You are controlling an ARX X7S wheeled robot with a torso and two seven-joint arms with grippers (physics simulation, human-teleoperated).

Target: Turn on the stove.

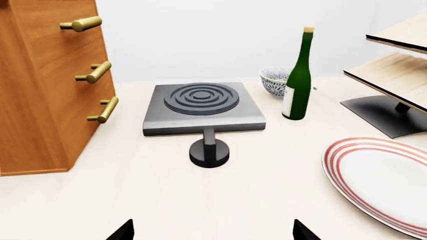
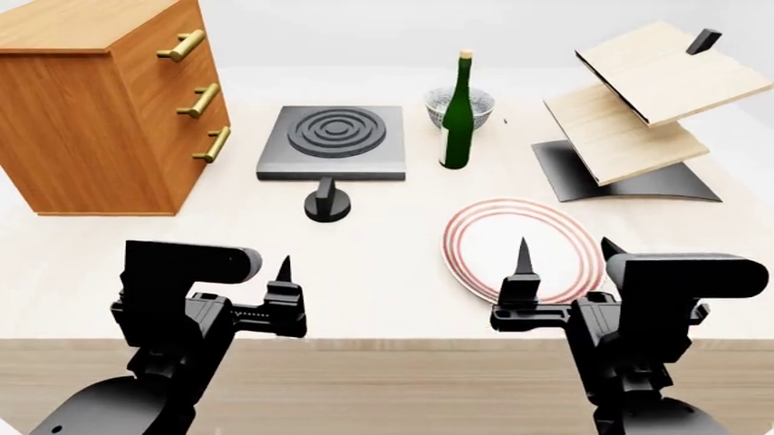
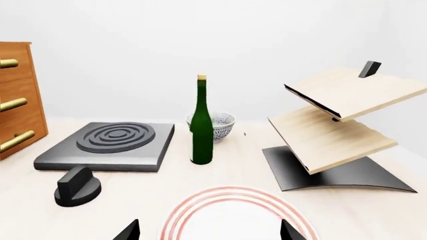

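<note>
Flat square dark grey stove slab [image 2: 330, 142] with concentric-ring burner sits mid-bench, far side; small black round knob [image 2: 326, 205] just in front, nearer robot. Orange wooden drawer chest [image 2: 103, 109] to left, green glass bottle [image 2: 456, 113] to right, red-ringed white plate [image 2: 484, 245] nearer. Pale bench [image 2: 375, 272]. Left pincer [image 2: 242, 299] and right pincer [image 2: 563, 290] both released, empty, well short of knob.
</note>
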